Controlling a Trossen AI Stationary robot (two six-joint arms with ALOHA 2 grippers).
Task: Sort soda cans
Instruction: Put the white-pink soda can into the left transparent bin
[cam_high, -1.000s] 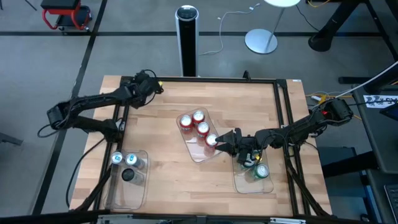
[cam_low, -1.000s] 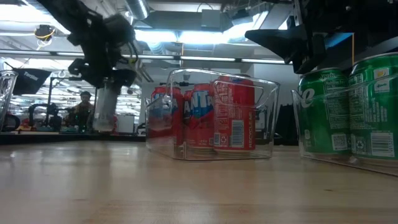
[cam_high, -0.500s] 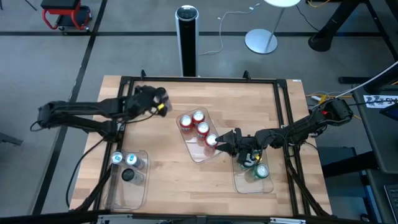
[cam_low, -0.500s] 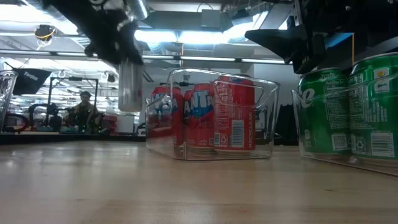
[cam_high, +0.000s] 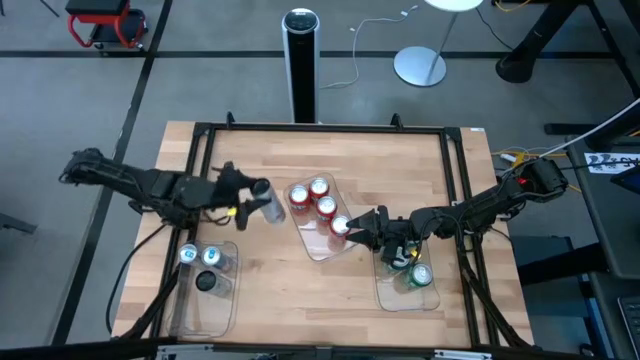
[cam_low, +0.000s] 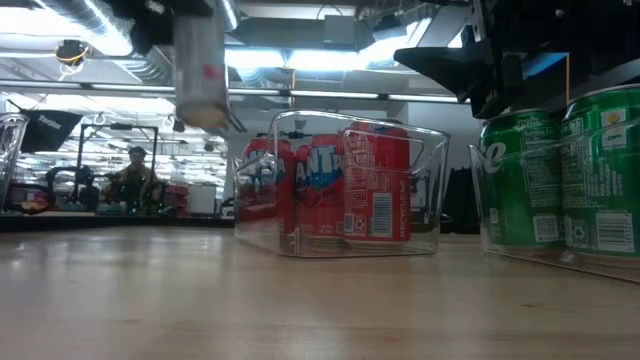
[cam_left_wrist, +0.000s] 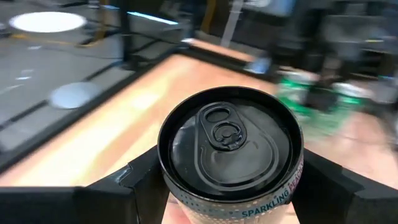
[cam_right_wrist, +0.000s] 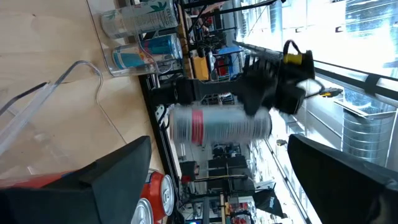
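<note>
Table (cam_high: 400, 160) first: your left gripper (cam_high: 252, 204) clamps a silver can (cam_high: 267, 207) aloft, left of the red cans' tray (cam_high: 322, 247). Your right gripper (cam_high: 362, 224) waits with jaws spread between that tray and the green cans (cam_low: 560, 180).

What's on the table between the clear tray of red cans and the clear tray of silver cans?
Bare wood, in the high view. The left gripper carries a silver can in the air between the red-can tray and the silver-can tray.

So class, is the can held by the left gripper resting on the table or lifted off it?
Lifted. In the low view the silver can hangs well above the wooden table, clamped in the left gripper.
</note>
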